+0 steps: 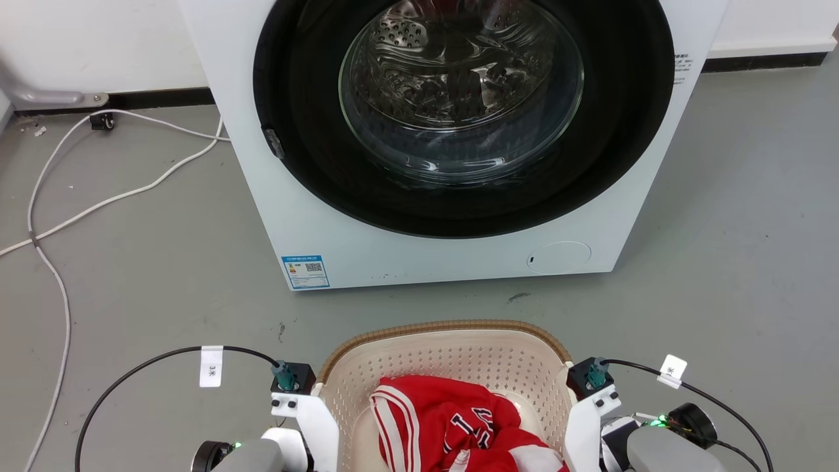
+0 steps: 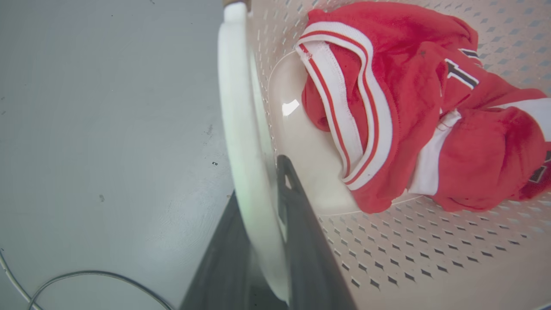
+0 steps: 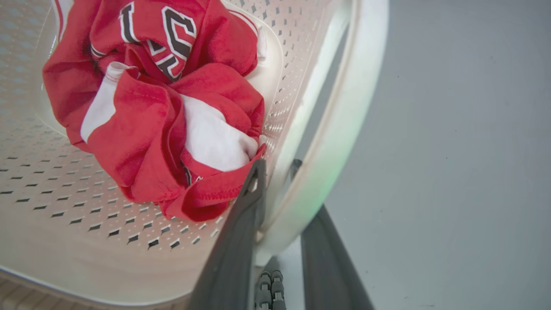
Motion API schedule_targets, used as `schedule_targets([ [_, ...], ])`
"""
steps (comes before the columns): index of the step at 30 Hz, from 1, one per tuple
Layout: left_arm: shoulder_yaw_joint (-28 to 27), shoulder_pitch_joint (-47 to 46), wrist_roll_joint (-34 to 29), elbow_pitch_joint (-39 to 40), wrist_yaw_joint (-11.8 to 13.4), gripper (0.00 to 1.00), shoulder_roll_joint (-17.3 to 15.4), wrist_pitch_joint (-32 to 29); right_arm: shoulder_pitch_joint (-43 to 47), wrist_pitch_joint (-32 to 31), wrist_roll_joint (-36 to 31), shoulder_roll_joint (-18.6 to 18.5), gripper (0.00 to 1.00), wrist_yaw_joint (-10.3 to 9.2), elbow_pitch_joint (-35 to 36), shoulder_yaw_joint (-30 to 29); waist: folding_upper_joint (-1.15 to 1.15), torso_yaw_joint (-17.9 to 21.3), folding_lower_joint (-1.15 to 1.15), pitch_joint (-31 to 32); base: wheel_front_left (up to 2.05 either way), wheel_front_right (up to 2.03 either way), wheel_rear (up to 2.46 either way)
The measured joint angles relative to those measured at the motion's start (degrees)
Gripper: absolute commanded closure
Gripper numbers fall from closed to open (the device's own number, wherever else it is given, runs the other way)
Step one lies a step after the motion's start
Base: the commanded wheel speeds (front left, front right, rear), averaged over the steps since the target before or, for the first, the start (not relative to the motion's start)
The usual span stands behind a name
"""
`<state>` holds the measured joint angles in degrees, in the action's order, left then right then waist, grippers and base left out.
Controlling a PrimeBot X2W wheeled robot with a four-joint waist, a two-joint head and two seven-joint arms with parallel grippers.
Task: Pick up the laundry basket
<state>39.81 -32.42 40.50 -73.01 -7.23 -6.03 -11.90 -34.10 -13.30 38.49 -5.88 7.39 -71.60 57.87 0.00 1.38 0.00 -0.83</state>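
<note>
You're looking at 1 washer [image 1: 328, 216], 1 basket [image 1: 446, 326] w/ 2 handles [image 2: 239, 107], 1 red jersey [image 1: 446, 413], and 2 grippers: left gripper [image 2: 258, 176], right gripper [image 3: 277, 162], 2 fingers [image 3: 241, 224] ea.

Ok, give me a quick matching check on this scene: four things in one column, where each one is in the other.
Things:
1 washing machine
2 left gripper
3 red jersey
4 white cable

Places:
A inside the laundry basket
B standing beyond the basket
C fingers either side of the basket's white handle
D loose on the floor, left of the machine

Pairs: 1-B, 2-C, 3-A, 4-D
</note>
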Motion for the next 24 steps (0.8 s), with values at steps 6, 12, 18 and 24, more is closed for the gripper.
schedule_targets([
  [6,0.58,-0.04,0.63,-0.19,0.00,1.00,-0.08,0.12,-0.19,0.20,1.49,-0.07,1.00,0.00,-0.14,1.38,0.00,-0.05,0.00,0.00,0.00,0.00,0.00],
  [12,1.14,-0.13,1.21,-0.26,-0.01,1.00,-0.18,0.26,-0.36,0.40,2.63,-0.10,1.00,0.00,-0.27,2.65,0.00,-0.13,0.00,-0.08,0.00,0.00,0.00],
  [18,1.76,-0.26,1.90,-0.32,-0.01,1.00,-0.22,0.51,-0.70,0.60,3.94,-0.18,1.00,0.00,-0.46,3.80,0.00,-0.19,0.00,-0.17,0.00,0.00,0.00],
  [24,2.34,-0.42,2.47,-0.41,-0.01,1.00,-0.26,0.59,-0.86,0.68,5.06,-0.22,1.00,0.00,-0.59,4.87,0.00,-0.22,0.00,-0.17,0.00,0.00,0.00],
])
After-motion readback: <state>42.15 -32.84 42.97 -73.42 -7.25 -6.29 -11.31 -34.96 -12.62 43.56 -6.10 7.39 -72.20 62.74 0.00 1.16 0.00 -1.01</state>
